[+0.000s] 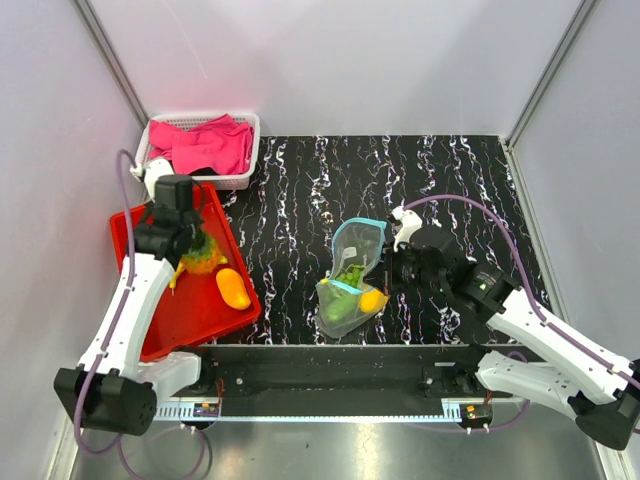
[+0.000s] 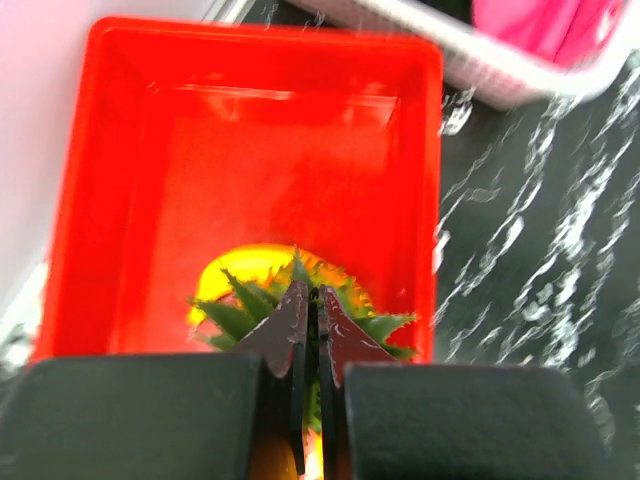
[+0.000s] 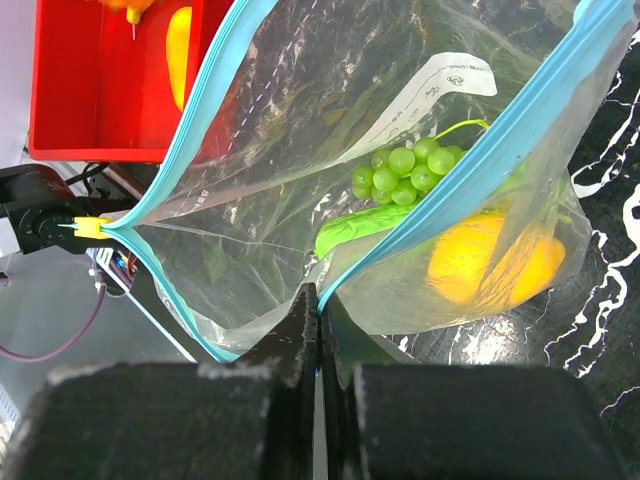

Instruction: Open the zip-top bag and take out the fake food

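The zip-top bag (image 1: 352,262) is lying in the middle of the black marbled table (image 1: 290,190), its mouth gaping toward the far side. The right gripper (image 3: 318,298) is reaching in from the right, its fingers pressing together on the blue zip strip (image 3: 470,160) of one lip. Inside the bag, a bunch of green grapes (image 3: 405,165) is lying beside a green vegetable piece (image 3: 350,233), and a yellow piece (image 3: 490,262) is sitting at the bag's near right corner under the plastic. The white label (image 3: 440,82) is showing on the far wall of the bag. Well apart to the left, the left gripper (image 2: 312,300) is hanging over the red tray (image 1: 135,235), its fingers clamping shut on the green spiky leaves of the orange fruit (image 1: 205,262). Whether that fruit is touching the tray floor cannot be told. A yellow-orange oval piece (image 1: 233,288) is lying in the tray's near right part, just beside the held fruit. Beyond the tray's far end, a white basket (image 1: 243,180) is standing in the far left corner of the table, with a pink cloth (image 1: 210,145) bunching up inside it.
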Tool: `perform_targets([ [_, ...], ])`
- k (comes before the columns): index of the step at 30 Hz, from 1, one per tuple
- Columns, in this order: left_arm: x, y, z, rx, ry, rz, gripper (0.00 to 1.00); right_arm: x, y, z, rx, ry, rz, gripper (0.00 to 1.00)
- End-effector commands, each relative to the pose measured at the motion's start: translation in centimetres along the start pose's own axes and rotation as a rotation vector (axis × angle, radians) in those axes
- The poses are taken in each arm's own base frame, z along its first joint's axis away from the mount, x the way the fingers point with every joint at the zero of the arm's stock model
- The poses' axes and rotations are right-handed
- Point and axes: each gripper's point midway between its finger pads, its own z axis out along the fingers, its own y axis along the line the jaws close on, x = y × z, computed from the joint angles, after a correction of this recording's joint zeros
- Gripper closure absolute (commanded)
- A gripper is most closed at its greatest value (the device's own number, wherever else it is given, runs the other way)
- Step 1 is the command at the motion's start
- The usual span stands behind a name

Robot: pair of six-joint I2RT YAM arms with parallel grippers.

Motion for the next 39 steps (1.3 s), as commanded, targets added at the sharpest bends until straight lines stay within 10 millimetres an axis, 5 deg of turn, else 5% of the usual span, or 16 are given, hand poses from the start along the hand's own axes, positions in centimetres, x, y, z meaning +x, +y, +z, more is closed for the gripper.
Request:
perform_targets([
  [1,-4.3,-2.6,2.2,0.172,-0.069,-0.222,1.00,-1.1,0.3,-0.5,-0.009,-0.051,-0.018,1.00],
  [7,-7.2,-2.4,3.6,0.197,-0.083,-0.263,1.00,-1.1,0.5,-0.7,-0.016,-0.055,-0.013,1.00],
  [15,-2.9,-1.4,9.4,0.257,0.133,-0.478,1.00,-1.3,0.7,-0.9,-0.026,-0.060,-0.004,1.00],
  [22,0.5,3.4,12.6,0.212,0.287,-0.678,1.00,-1.2,1.3,-1.3,-0.057,-0.057,0.009,1.00],
  [23,1.3,4.7,12.7,0.139,0.293,-0.676,0.96,-1.1,1.3,-1.4,-0.056,-0.057,0.011,1.00],
  [24,1.4,5.4,12.6,0.103,0.286,-0.674,0.73,-1.1,1.3,-1.4,-0.056,-0.057,0.011,1.00],
  [26,1.4,7.1,11.7,0.023,0.242,-0.654,0.53,-1.2,1.3,-1.3,-0.057,-0.055,0.011,1.00],
  [30,0.5,7.6,9.9,0.008,0.186,-0.676,0.10,-1.2,1.4,-1.1,-0.058,-0.049,0.009,1.00],
  [37,-1.8,4.5,5.4,0.164,0.109,-0.692,0.01,-1.0,1.2,-0.9,-0.051,-0.044,0.012,1.00],
  [39,-2.6,2.3,3.2,0.257,0.081,-0.654,0.02,-1.2,1.2,-0.9,-0.048,-0.050,0.012,1.00],
])
